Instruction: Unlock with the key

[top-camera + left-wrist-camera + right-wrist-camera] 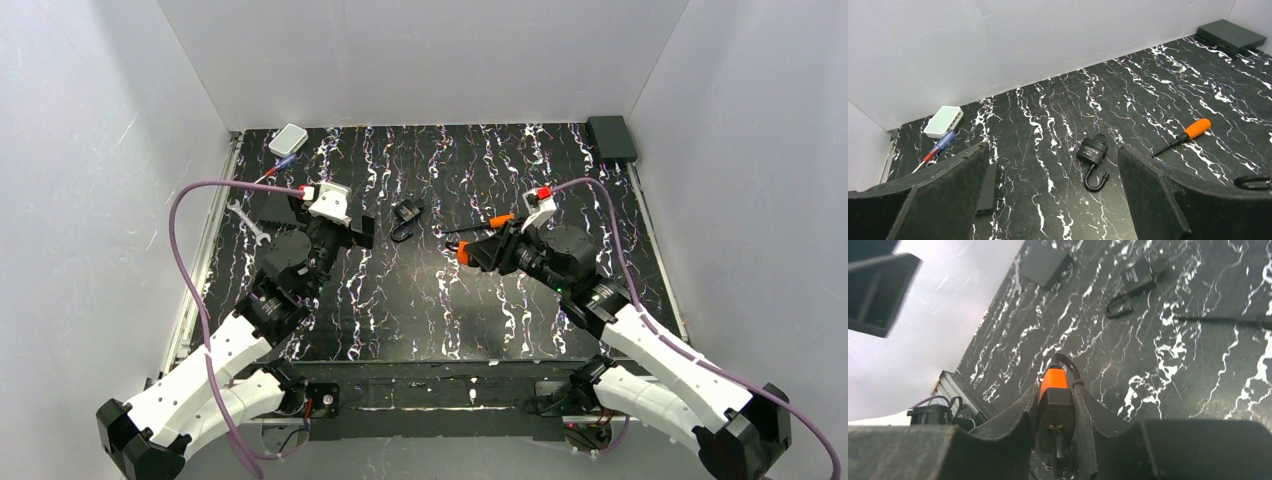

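Note:
My right gripper (468, 252) (1058, 390) is shut on a small orange padlock (1053, 380) (464, 253), held well above the table with its shackle pointing away. From the padlock's black underside juts a dark piece, seen edge-on, that looks like the key (1059, 447). My left gripper (338, 225) (1053, 150) stands wide open with nothing between its fingers. A black padlock (1092, 150) (406, 214) lies on the table ahead of it, its shackle swung open. A rounded black head (1101, 137) sticks out of its base.
An orange-handled screwdriver (1184, 136) (492, 221) lies right of the black padlock. A flat black block (987, 187) lies by my left finger. At the left are a silver wrench (246, 220), a white box (288, 138) and a blue-and-red screwdriver (937, 149). A black box (611, 136) fills the far right corner.

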You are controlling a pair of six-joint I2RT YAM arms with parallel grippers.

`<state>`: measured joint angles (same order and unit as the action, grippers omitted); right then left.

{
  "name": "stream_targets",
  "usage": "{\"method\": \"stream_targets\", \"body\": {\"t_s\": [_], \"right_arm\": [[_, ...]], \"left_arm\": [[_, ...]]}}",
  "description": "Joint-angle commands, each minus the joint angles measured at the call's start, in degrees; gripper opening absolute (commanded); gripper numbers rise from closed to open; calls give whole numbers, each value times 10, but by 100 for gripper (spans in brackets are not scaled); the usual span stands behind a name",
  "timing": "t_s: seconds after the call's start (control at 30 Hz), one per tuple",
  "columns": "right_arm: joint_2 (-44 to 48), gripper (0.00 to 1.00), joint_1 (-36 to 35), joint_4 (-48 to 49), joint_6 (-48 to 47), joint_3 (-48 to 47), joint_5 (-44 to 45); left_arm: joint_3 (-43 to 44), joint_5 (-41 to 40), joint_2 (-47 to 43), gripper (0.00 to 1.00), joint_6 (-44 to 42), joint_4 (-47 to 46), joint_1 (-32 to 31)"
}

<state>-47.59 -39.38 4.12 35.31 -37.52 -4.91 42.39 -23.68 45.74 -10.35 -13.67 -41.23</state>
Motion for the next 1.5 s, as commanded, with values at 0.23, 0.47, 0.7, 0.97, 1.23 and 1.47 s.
{"method": "stream_targets", "body": {"t_s": [0.23, 0.47, 0.7, 0.97, 1.23, 1.47], "right_arm": [[-113, 1, 10, 139, 15, 20, 38], [-195, 1, 22, 219, -62, 20, 80], [-285, 1, 22, 257, -146, 7, 88], [-373, 1, 21, 312, -132, 20, 34], [-425, 1, 15, 350, -102, 25, -16], [-463, 1, 11, 394, -68, 35, -42]], "left_arm": [[-3, -12, -2, 98, 36, 19, 14], [-6, -36, -5, 98, 21, 24, 13], [-8, -35, -7, 97, 21, 27, 13], [-6, -32, -5, 99, 21, 30, 13], [-4, -29, 1, 99, 23, 34, 13], [-4, -30, 4, 99, 23, 35, 14]]}}
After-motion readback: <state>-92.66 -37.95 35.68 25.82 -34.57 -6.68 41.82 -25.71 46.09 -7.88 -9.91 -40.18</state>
